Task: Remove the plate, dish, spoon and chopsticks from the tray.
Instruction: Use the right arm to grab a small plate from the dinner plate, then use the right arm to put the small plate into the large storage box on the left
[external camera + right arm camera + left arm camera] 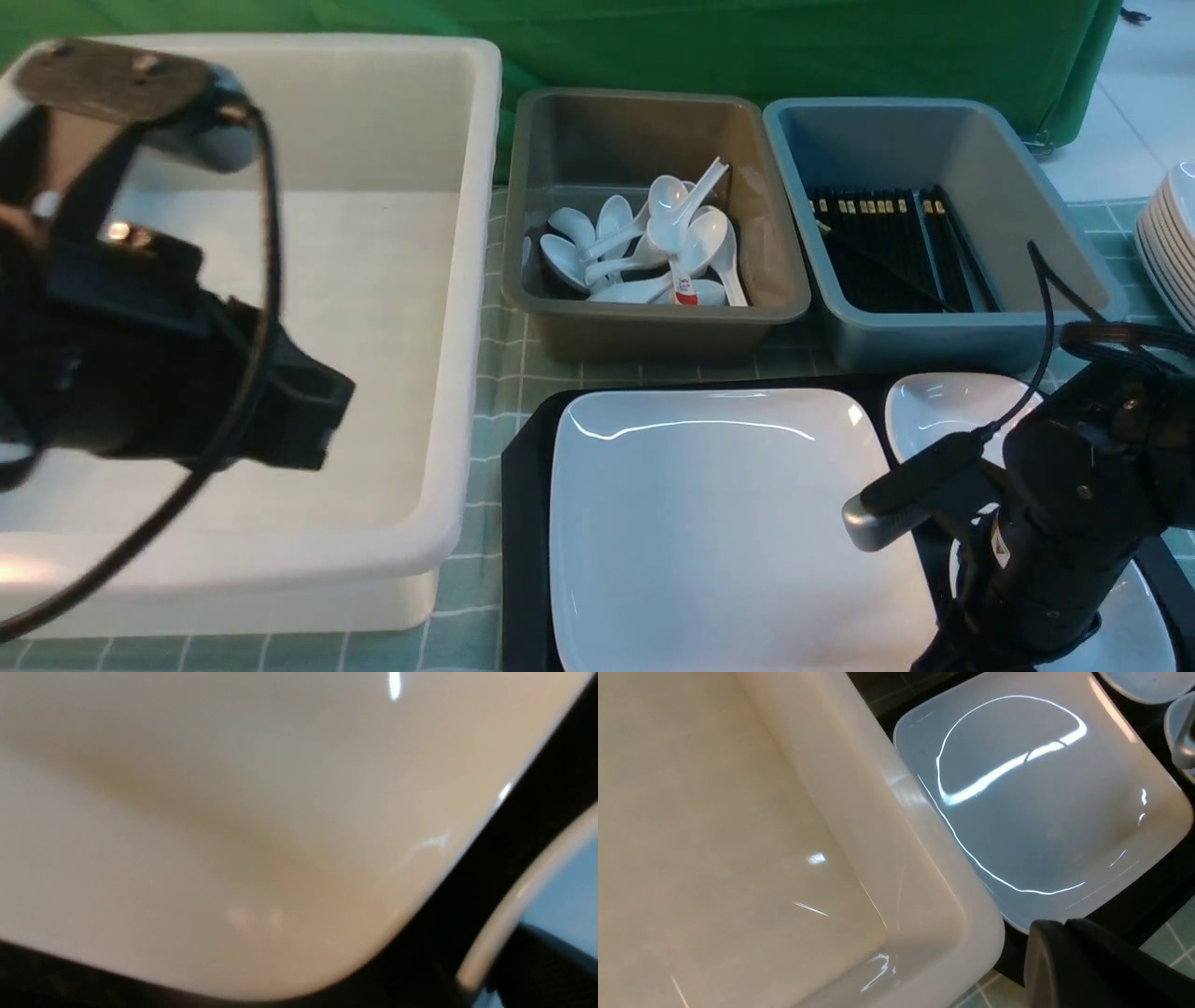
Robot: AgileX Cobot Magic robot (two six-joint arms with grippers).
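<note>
White plate (728, 541) sits on black tray (527, 560), lower ctr. of front view; L fingers (1064, 926) closed, R fingers (938, 653) near its corner, grip unclear. We judge small dish removal's underway, next needing a secure rim hold.

Large square glossy white plate (728, 532) on black plastic tray (527, 523), small white dishes (943, 403) right of it. Big white plastic tub (448, 373) left of tray. Behind tray: grey-brown plastic tub (653, 322) holding white spoons (611, 219); blue-grey plastic tub (934, 322) to its right, black chopsticks (868, 252) inside.
</note>
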